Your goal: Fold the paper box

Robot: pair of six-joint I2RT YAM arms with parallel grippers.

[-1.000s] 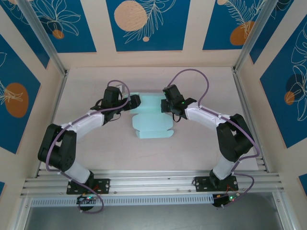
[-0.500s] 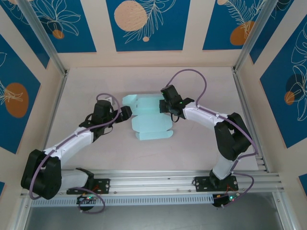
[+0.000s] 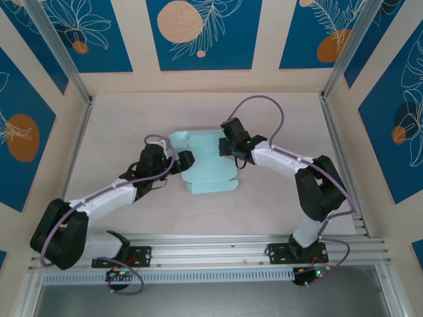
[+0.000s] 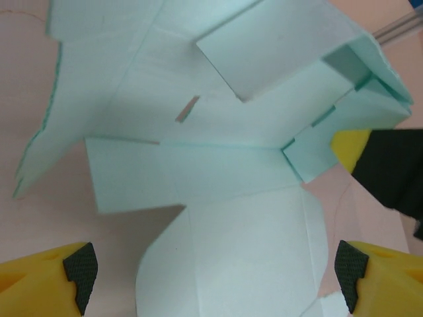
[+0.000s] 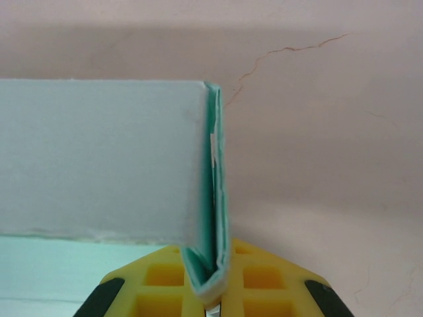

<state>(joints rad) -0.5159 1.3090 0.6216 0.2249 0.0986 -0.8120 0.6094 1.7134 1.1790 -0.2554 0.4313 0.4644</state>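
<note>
Seeing the paper box [image 3: 210, 173] half-folded on the tabletop [image 3: 264, 198], right hand [image 3: 228, 146] clamped on its raised right flap [image 5: 215, 185] and left hand [image 3: 187, 158], spread wide, just swung back in to its left edge, I reckon another fold's next.

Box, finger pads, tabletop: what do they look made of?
Paper box: thin matte pale-blue card, likely paper; crisp creases, die-cut slots, layered edge where the right gripper pinches it.
Left gripper pads: black, cross-hatched, probably rubber, on yellow plastic-looking fingers.
Table: matte pinkish surface with hairline cracks; material unclear.
</note>
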